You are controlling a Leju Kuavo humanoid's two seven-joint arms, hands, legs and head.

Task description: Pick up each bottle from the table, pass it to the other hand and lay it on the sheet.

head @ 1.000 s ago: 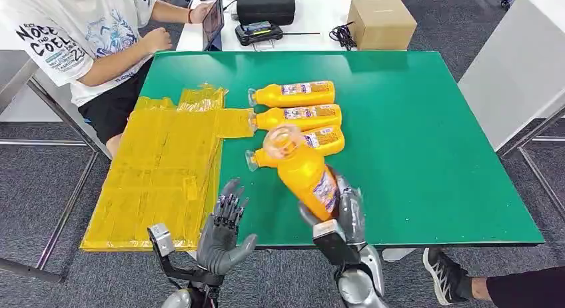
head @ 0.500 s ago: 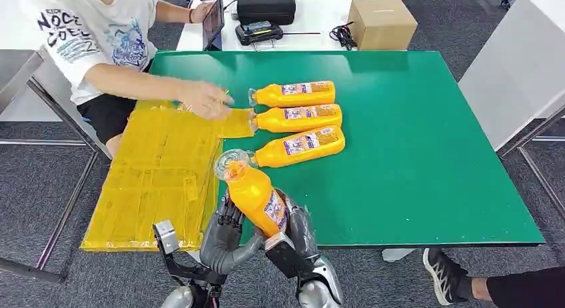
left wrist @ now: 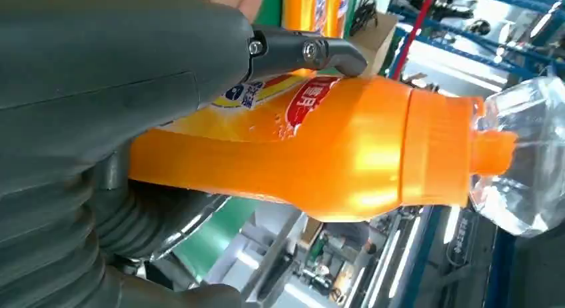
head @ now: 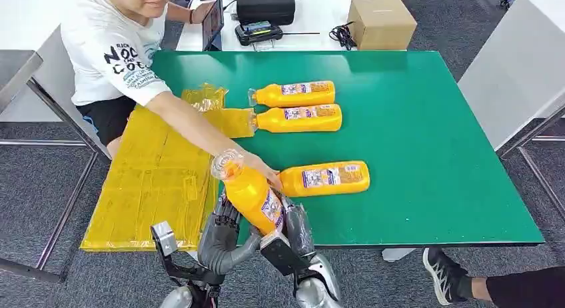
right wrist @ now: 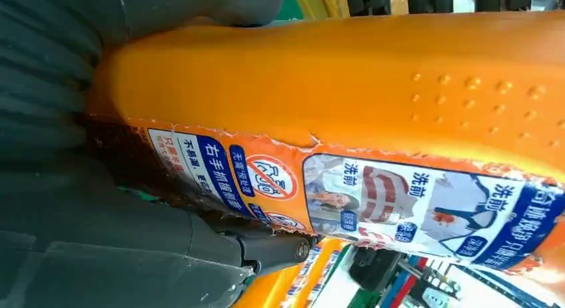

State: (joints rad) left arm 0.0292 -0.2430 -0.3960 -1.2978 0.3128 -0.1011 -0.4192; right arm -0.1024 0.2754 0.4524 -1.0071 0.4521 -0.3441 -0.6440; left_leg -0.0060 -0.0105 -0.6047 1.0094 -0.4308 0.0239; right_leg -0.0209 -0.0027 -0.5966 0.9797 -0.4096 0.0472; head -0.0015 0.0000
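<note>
An orange bottle (head: 252,196) with a clear cap is tilted upright over the table's near edge, between my two hands. My right hand (head: 298,227) grips its lower body from the right. My left hand (head: 220,236) is open against it from the left. The left wrist view has the bottle (left wrist: 333,155) lying against my left hand (left wrist: 120,88), a finger across its label. In the right wrist view my right hand (right wrist: 100,241) wraps the labelled bottle (right wrist: 366,88). The yellow sheet (head: 153,181) lies at the left. Three more bottles lie on the green table (head: 433,121): (head: 293,93), (head: 298,118), (head: 324,178).
A person in a white shirt (head: 110,51) leans in from the back left; their hand (head: 263,171) touches the neck end of the nearest lying bottle, close to my held one. A cardboard box (head: 381,23) and a black case (head: 265,5) stand on the white table behind.
My right hand carried the bottle left to my left hand, which is still open against it. The person reached across and slid the nearest lying bottle towards the table's right and near edge.
</note>
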